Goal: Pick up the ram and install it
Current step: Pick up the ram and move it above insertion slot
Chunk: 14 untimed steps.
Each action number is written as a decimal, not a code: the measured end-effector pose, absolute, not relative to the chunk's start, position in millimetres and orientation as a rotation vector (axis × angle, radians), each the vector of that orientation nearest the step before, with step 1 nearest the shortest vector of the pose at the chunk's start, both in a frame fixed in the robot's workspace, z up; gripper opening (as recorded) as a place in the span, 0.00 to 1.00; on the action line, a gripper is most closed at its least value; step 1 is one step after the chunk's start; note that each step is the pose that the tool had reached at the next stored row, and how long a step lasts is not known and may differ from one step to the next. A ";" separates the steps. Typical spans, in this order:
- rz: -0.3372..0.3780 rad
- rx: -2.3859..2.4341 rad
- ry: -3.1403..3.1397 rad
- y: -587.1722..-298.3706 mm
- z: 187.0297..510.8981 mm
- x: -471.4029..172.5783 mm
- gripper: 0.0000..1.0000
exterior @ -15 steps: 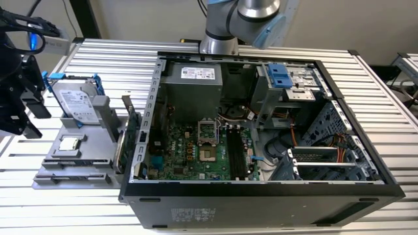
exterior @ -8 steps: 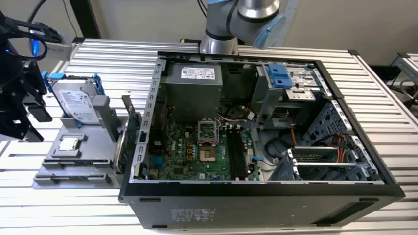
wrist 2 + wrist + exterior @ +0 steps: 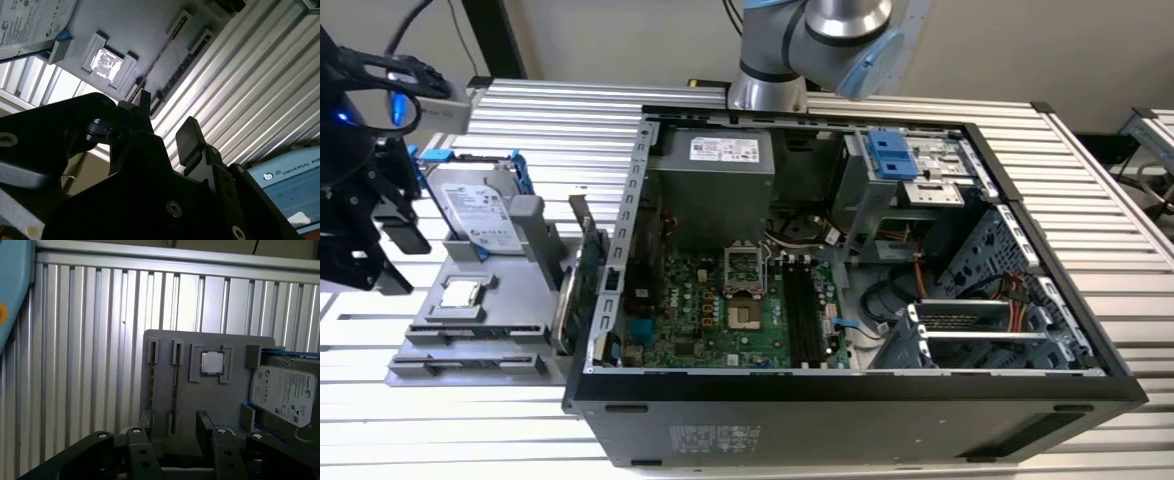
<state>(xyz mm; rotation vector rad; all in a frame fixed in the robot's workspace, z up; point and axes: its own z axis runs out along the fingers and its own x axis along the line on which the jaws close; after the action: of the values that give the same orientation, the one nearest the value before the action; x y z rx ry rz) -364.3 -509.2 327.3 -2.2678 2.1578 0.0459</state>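
- We see the tool (image 3: 173,421) over the grey holder (image 3: 220,400), its fingers (image 3: 190,137) apart with nothing between them.
- The holder lies on the ribbed worktop (image 3: 90,340), to the exterior view's left of the open case (image 3: 854,390).
- The ram (image 3: 175,392) stands on edge in a holder slot, near the chip (image 3: 212,362).
- The drive (image 3: 282,395) sits beyond the chip.
- The tool does not touch the ram.

We see a robotics lab: a robot arm (image 3: 817,40), a slatted metal counter (image 3: 547,110), an opened PC case (image 3: 854,415), a parts jig (image 3: 480,340).
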 end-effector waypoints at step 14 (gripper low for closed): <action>0.044 -2.269 2.160 -509.2 316.7 -366.0 1.00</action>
<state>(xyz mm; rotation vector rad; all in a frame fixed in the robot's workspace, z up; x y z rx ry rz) -366.0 -509.2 316.7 -2.2692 2.1598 0.0437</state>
